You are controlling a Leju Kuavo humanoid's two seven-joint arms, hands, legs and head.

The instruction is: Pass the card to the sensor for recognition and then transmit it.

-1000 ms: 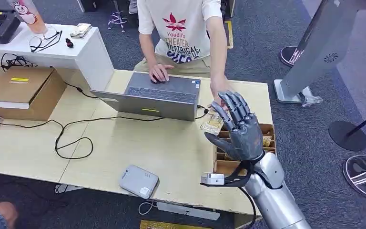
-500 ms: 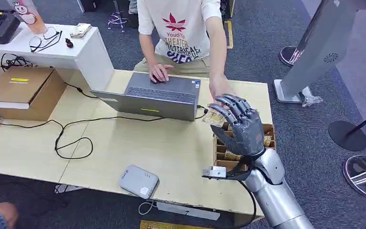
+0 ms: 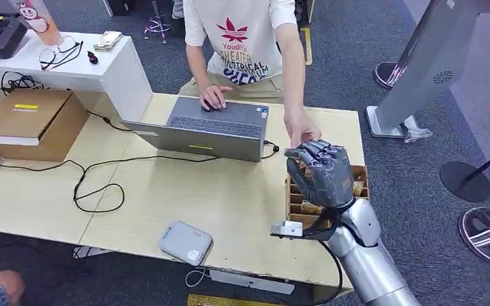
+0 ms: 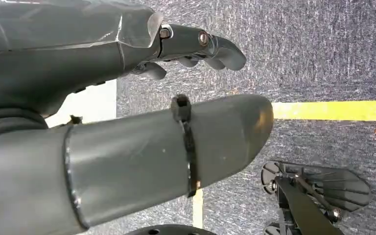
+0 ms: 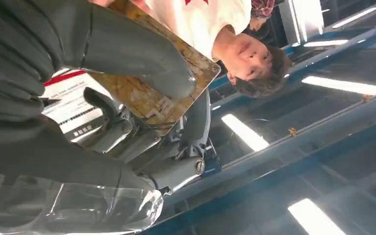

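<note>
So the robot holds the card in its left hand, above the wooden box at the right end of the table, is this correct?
Not quite: it is the right hand that holds the card, not the left. The head view shows that hand raised over the wooden box at the table's right end, and the right wrist view shows its thumb and fingers closed on the card.

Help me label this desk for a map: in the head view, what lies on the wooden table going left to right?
Cardboard box → looping black cable → grey sensor → laptop → right hand over the wooden card tray.
</note>
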